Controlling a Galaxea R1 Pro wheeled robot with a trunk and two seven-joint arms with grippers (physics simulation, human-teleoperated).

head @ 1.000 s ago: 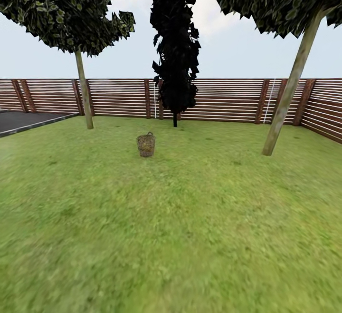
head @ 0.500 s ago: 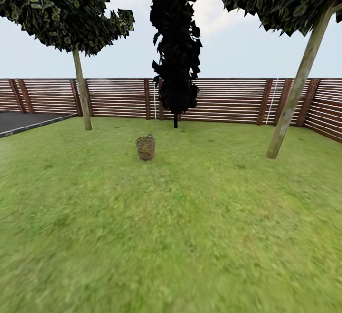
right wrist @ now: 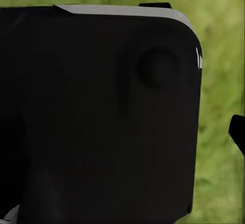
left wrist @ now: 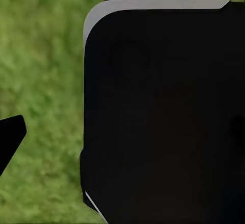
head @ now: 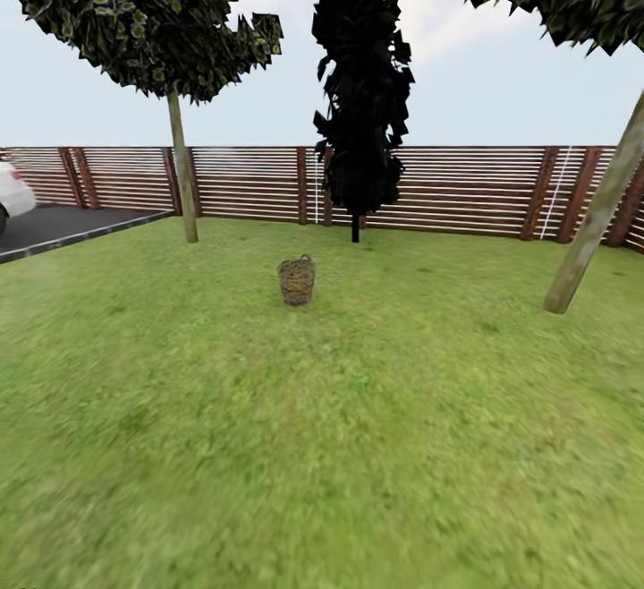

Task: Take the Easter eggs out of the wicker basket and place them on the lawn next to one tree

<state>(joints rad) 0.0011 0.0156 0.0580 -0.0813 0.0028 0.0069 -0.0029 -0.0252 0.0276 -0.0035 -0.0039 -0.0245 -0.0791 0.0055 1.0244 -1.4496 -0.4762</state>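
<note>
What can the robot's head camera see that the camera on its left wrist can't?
The head view takes in the wicker basket standing on the lawn, two pale-trunked trees, a black columnar tree, the wooden fence, the driveway and part of a white car. The left wrist view has a big black body up close. Both show green grass. No eggs can be made out.

wicker basket point(head: 296, 280): 1 | pale-trunk trees point(head: 182, 168): 2 | black columnar tree point(head: 360, 88): 1 | car point(head: 11, 195): 1
</note>
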